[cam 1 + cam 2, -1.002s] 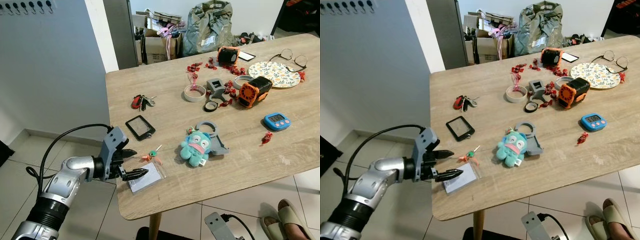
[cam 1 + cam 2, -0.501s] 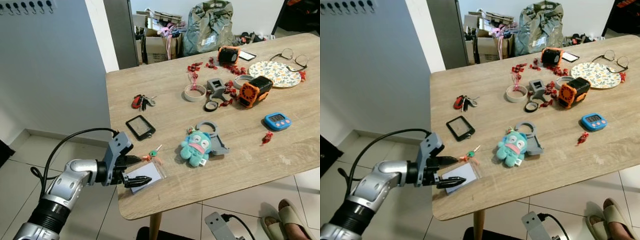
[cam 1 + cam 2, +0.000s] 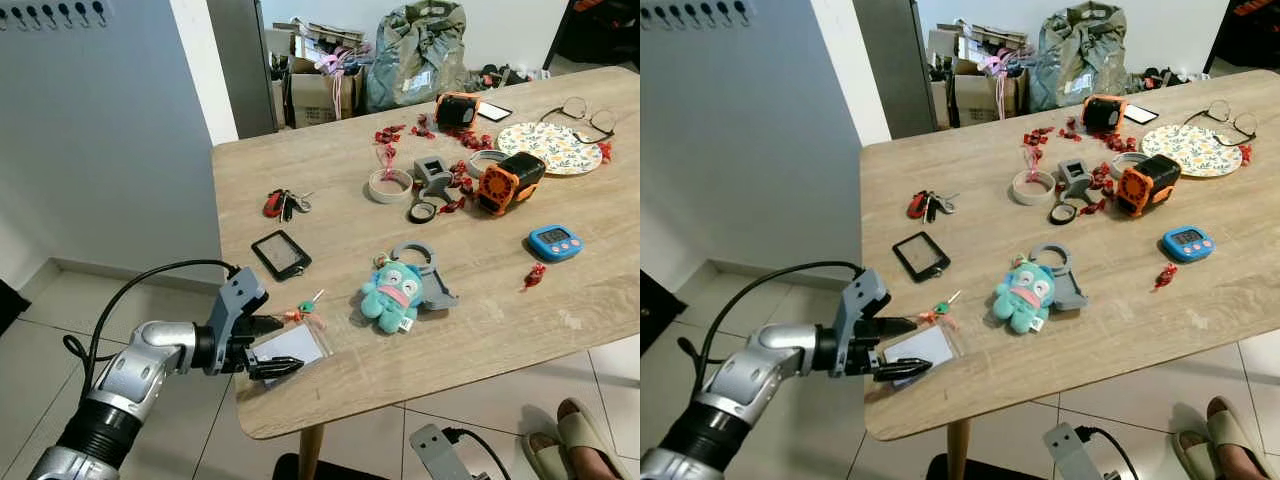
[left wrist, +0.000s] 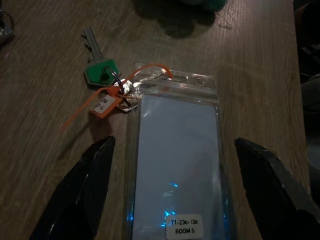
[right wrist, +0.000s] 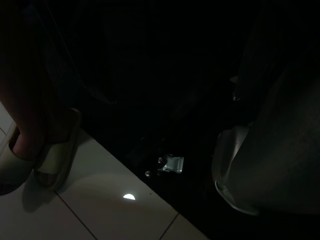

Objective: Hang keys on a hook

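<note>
A green-headed key (image 4: 101, 67) with an orange tag is ringed to a clear card sleeve (image 4: 175, 165) labelled ROOM 5. It lies near the table's front left corner (image 3: 300, 318). My left gripper (image 3: 288, 345) is open and low over the table edge, one finger on each side of the sleeve; the fingers (image 4: 82, 192) touch neither sleeve nor key. A second bunch of keys (image 3: 282, 204) with a red fob lies farther back on the table. A row of hooks (image 3: 50, 14) runs high on the grey wall to the left. My right arm (image 3: 440, 445) hangs idle below the table.
On the wooden table (image 3: 330, 170) are a teal plush toy (image 3: 392, 295), a black card frame (image 3: 281, 254), tape rolls, orange-black devices, a blue timer (image 3: 554, 242) and a patterned plate (image 3: 548, 146). A person's sandalled foot (image 3: 575, 440) rests on the floor at the lower right.
My left gripper has moved forward and down over the table edge, and its open fingers now straddle the card sleeve. The key and sleeve have not moved.
</note>
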Motion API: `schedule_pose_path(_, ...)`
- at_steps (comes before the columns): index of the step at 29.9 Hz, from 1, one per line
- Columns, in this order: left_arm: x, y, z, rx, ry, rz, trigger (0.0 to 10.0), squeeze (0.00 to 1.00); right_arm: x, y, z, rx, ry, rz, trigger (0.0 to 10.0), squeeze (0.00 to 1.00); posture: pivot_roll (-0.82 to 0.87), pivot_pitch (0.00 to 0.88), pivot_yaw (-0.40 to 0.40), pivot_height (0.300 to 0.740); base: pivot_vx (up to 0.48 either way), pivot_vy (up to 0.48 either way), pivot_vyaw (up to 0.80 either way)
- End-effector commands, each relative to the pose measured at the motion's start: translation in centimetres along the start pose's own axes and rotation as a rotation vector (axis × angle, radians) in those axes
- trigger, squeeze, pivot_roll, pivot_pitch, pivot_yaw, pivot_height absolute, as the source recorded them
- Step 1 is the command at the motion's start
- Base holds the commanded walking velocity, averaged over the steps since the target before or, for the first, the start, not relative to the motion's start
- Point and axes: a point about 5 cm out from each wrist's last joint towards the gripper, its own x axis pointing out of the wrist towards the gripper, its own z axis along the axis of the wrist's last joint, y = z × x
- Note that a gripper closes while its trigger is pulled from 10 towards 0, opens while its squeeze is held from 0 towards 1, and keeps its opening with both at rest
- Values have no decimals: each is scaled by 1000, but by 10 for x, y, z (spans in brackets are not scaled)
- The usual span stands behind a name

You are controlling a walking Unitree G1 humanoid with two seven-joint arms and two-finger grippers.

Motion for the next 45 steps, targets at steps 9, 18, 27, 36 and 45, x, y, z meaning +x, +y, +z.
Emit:
schedule_pose_path(9,3,-1,-13,-39,64,-8,10000,0,0,13,-1,3,3,39,10000,0,-109,70,96,740,0,0,0)
schedule_pose_path(18,4,-5,-18,-46,83,-34,0,0,0,13,-1,8,3,38,10000,0,-112,76,98,740,0,0,0)
schedule_pose_path(27,1,-4,-18,-49,83,-24,0,0,0,13,-1,7,1,35,10000,0,-112,76,98,740,0,0,0)
schedule_pose_path(36,0,1,-12,-88,20,1,0,0,0,12,0,6,-1,32,10000,0,-112,77,100,740,0,0,0)
schedule_pose_path(45,-7,7,17,-119,-207,5,0,0,0,12,0,5,-3,32,10000,0,-111,76,104,740,0,0,0)
